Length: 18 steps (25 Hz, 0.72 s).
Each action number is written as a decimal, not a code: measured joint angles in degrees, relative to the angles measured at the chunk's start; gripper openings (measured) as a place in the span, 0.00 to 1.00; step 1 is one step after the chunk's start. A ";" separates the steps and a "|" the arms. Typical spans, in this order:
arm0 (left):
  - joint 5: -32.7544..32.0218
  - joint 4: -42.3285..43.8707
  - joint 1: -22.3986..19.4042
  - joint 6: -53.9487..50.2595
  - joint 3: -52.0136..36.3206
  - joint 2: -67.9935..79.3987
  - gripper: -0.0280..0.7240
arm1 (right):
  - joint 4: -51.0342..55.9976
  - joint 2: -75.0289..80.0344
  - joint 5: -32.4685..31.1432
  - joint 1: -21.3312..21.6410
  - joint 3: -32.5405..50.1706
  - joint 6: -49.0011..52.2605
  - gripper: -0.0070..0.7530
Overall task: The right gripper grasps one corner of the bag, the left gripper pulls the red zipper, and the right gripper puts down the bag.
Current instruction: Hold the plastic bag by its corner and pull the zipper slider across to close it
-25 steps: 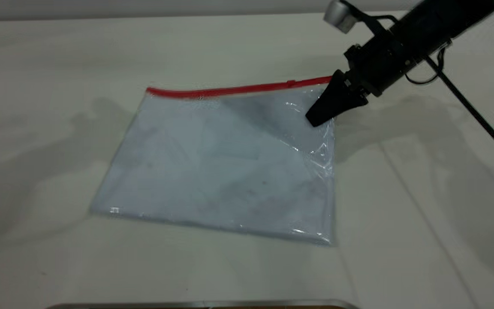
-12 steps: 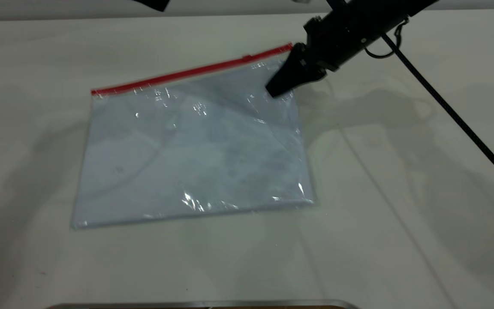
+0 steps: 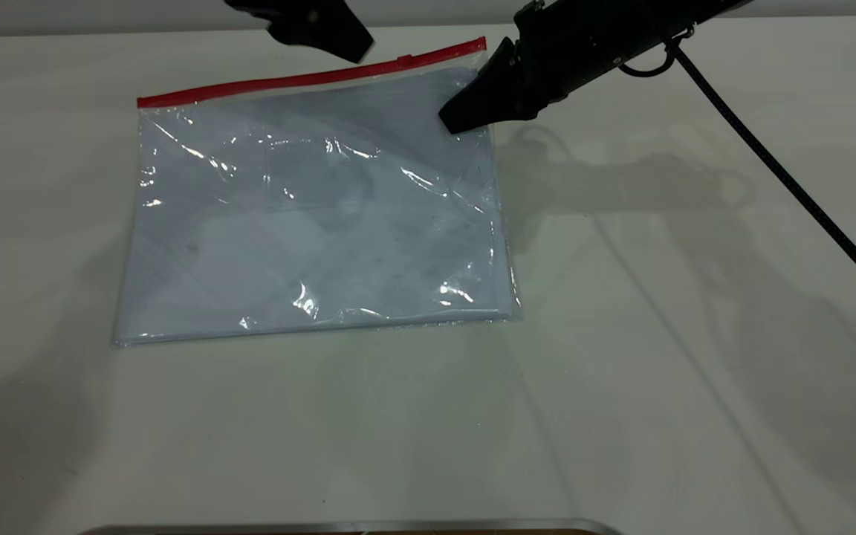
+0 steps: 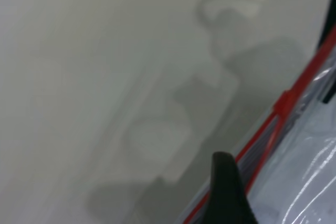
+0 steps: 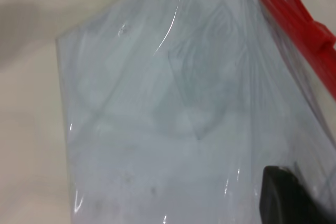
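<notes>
The bag (image 3: 309, 215) is a clear pouch with white sheets inside. Its right far corner is raised off the white table (image 3: 695, 334), while the near edge rests on it. My right gripper (image 3: 458, 119) is shut on that raised corner, just below the end of the red zipper (image 3: 287, 80). The small red slider tab (image 3: 403, 59) sits near the right end of the strip. My left gripper (image 3: 354, 50) hovers just behind the zipper, a short way left of the slider. In the left wrist view the slider (image 4: 285, 100) lies ahead along the zipper (image 4: 302, 80).
The right arm's black cable (image 3: 785, 178) trails across the table to the right edge. A metal rim (image 3: 354, 527) shows along the front edge. The arms' shadows fall on the table to the right of the bag.
The right gripper has carried the bag's corner up and to the left, so the pouch has swung and shifted left. The left gripper has come into view from the far side, close to the zipper.
</notes>
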<state>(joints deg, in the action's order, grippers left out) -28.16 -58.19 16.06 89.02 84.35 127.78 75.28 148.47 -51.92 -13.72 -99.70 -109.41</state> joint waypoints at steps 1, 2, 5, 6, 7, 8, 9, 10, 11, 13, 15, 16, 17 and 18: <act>0.00 0.00 0.51 1.30 0.01 0.20 0.81 | 0.00 0.00 0.00 0.00 0.00 -0.67 0.05; 0.05 0.00 1.15 2.41 0.06 0.39 0.81 | 0.00 0.00 0.00 0.00 0.00 -1.33 0.05; 1.25 -0.05 2.87 4.10 0.06 0.78 0.81 | 0.00 0.00 0.04 0.00 0.00 -2.07 0.05; 2.10 -0.05 3.42 4.55 0.06 0.90 0.81 | 0.00 0.00 0.04 0.00 0.00 -2.18 0.05; 2.93 -0.16 3.84 4.90 0.06 1.08 0.81 | -0.14 0.00 -0.02 0.00 0.00 -2.24 0.05; 3.43 -0.23 4.10 5.18 0.06 1.26 0.81 | -0.35 0.00 -0.15 0.00 0.00 -2.24 0.05; 3.69 -0.23 4.28 5.31 0.06 1.37 0.81 | -0.49 0.00 -0.29 0.00 0.00 -2.24 0.05; 3.74 -0.23 4.41 5.36 0.06 1.43 0.81 | -0.66 0.00 -0.55 0.00 0.00 -2.24 0.05; 3.94 -0.34 4.46 5.36 0.06 1.43 0.81 | -0.77 0.00 -0.84 0.00 0.00 -2.25 0.05; 4.89 -0.94 4.52 5.40 0.06 1.43 0.81 | -0.84 0.00 -1.43 0.00 0.00 -2.25 0.05; 6.19 -1.54 4.52 5.40 0.06 1.43 0.81 | -0.88 0.00 -1.99 0.00 0.00 -2.30 0.05; 6.70 -1.72 4.52 5.40 0.06 1.43 0.81 | -0.88 0.00 -2.10 0.00 0.00 -2.30 0.05; 6.89 -2.31 4.52 5.24 0.06 1.43 0.81 | -0.88 0.00 -2.10 0.00 0.00 -2.30 0.05; 6.89 -3.12 4.52 5.11 0.06 1.43 0.81 | -0.88 0.00 -2.10 0.00 0.00 -2.30 0.05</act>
<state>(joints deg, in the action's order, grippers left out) -21.27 -61.32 20.58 94.13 84.41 129.21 74.40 148.47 -54.01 -13.72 -99.70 -111.71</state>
